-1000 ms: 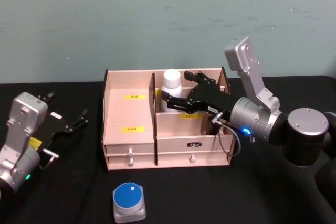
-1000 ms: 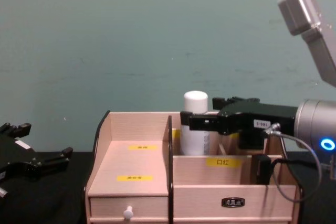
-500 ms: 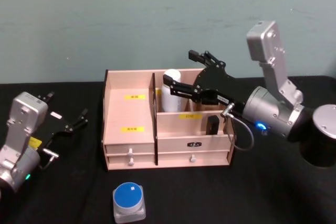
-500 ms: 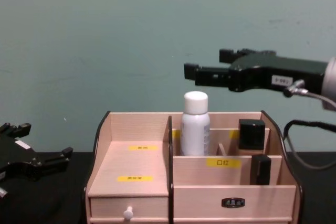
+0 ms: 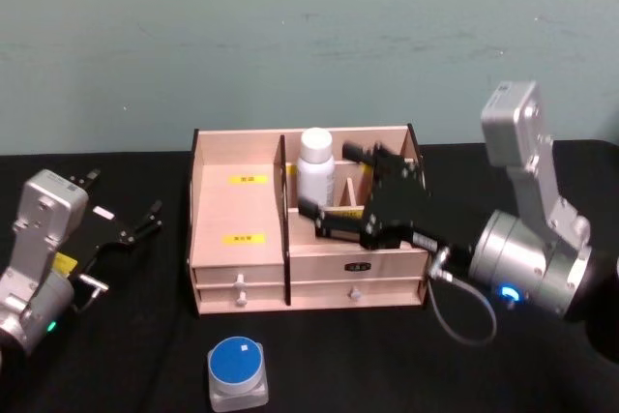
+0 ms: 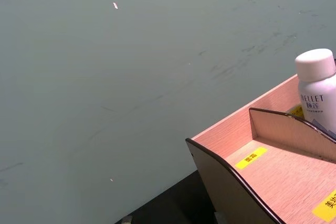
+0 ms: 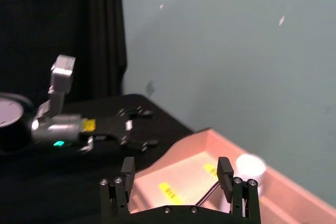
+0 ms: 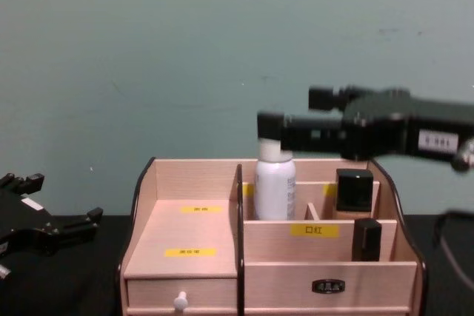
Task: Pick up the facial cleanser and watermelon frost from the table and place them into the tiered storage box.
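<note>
Right gripper (image 5: 334,181) spread wide, empty, above pale wooden tiered storage box (image 5: 237,212); white cylindrical bottle (image 5: 316,166) upright inside. Left gripper (image 5: 121,202) parked, fingers apart.

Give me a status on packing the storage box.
Done: the white bottle stands in a rear compartment of the tiered storage box. In hand: nothing; the right pincer hangs open above the box, the left pincer parked at the left of the table. Left: the blue-lidded container, on the table before the box.
</note>
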